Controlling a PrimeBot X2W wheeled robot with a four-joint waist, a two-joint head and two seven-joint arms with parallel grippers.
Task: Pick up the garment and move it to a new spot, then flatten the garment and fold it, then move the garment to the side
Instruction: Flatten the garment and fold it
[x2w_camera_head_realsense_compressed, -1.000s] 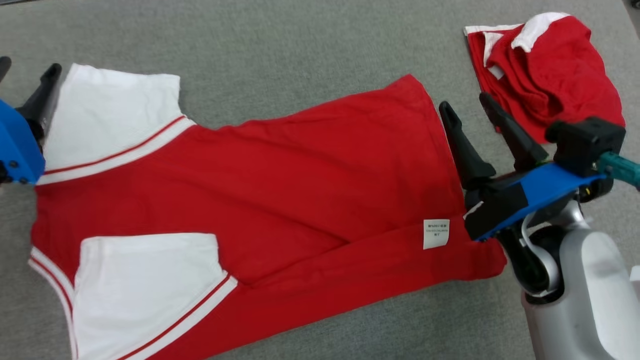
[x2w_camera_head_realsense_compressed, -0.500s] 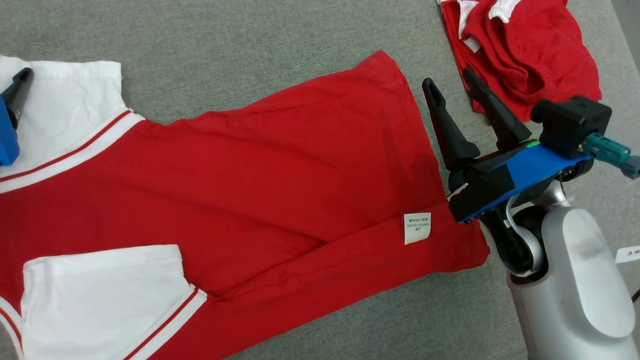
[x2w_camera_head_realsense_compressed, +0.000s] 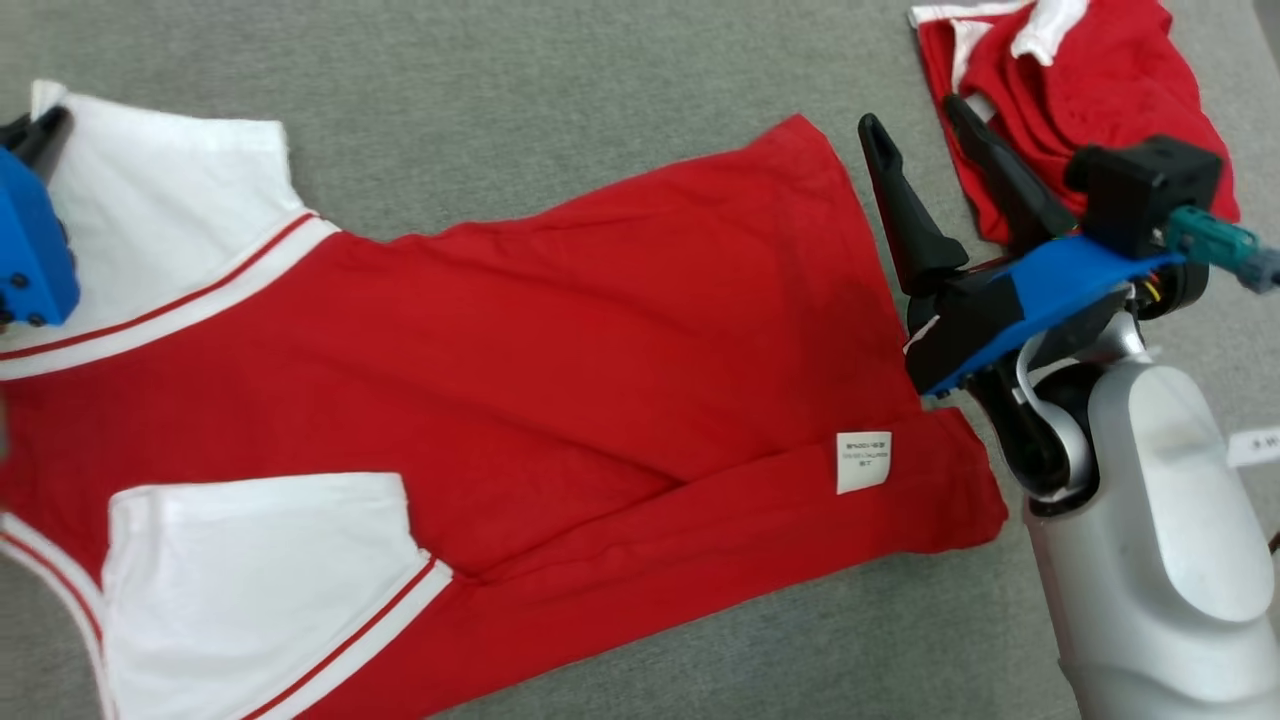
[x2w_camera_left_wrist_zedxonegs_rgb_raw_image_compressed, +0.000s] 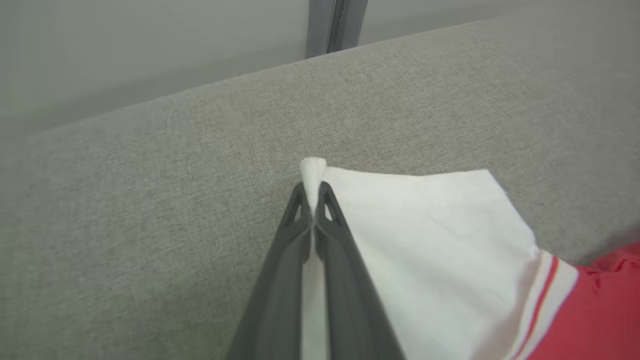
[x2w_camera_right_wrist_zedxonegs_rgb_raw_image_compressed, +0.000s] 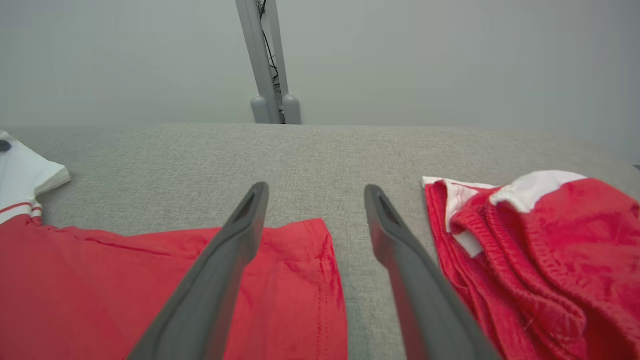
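Head view: shirt (x2w_camera_head_realsense_compressed: 560, 350) spread flat on grey surface (x2w_camera_head_realsense_compressed: 560, 100), white sleeves left, hem right, white label (x2w_camera_head_realsense_compressed: 863, 462) near hem. Left gripper (x2w_camera_head_realsense_compressed: 40, 130) at far sleeve corner. Right gripper (x2w_camera_head_realsense_compressed: 913, 115) spread wide, empty, by hem's far corner, near crumpled red heap (x2w_camera_head_realsense_compressed: 1090, 80).

Left wrist view: fingers pinched tight on white sleeve corner.

Right wrist view: fingers apart, holding nothing, one over hem edge; heap to right.

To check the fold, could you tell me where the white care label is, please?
Head view, lower right: the care label lies on the red shirt's folded-over edge near the hem, below the right gripper.
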